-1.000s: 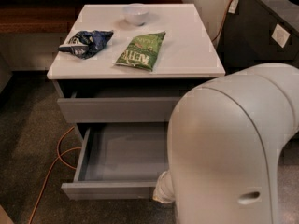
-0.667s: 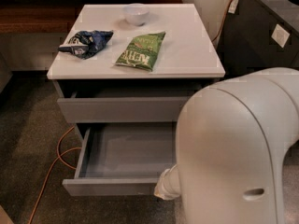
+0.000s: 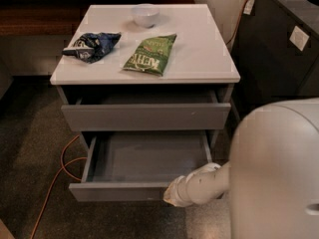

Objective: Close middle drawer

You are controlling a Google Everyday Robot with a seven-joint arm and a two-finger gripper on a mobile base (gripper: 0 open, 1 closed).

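Note:
The middle drawer [image 3: 119, 191] is pulled far out of the grey cabinet, showing its flat, empty grey tray [image 3: 149, 156] and low plain front panel. My gripper [image 3: 172, 197] is at the end of the white arm, at the right part of that front panel, near its bottom edge. Whether it touches the panel cannot be told. The arm's large white shell [image 3: 274, 173] fills the lower right and the wrist and gripper hide the drawer's right front corner.
The top drawer [image 3: 144, 116], with a taller front, stands slightly open above. On the cabinet top [image 3: 209, 59] lie a white bowl [image 3: 145, 14], a blue bag [image 3: 91, 45] and a green chip bag [image 3: 151, 54]. An orange cable [image 3: 62, 171] runs on the floor at left. A dark cabinet [image 3: 279, 49] stands at right.
The arm's big white shell has shifted to the right and down, uncovering more of the middle drawer. The drawer has been pushed in a little.

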